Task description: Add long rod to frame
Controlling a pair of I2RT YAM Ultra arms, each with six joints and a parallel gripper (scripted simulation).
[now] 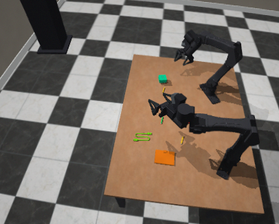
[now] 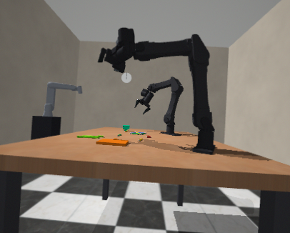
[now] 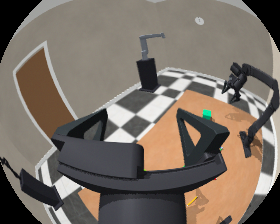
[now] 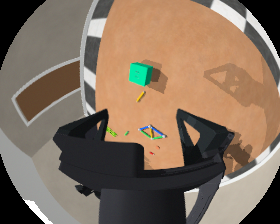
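The frame of coloured rods shows in the right wrist view (image 4: 151, 132) and as a low cluster in the exterior view (image 2: 138, 133). In the top view my left arm hides it. Loose rods lie on the table: a yellow one (image 1: 163, 90), a short green one (image 1: 161, 120) and another yellow one (image 1: 182, 139), and there is a lime green folded cable. My left gripper (image 1: 159, 103) (image 2: 109, 58) is open and empty, high above the middle of the table. My right gripper (image 1: 183, 58) (image 2: 143, 105) is open and empty, raised over the table's far edge.
A green cube (image 1: 163, 79) sits on the far part of the table. An orange flat plate (image 1: 165, 157) lies near the front. A black pedestal (image 1: 47, 25) stands on the floor beyond the table.
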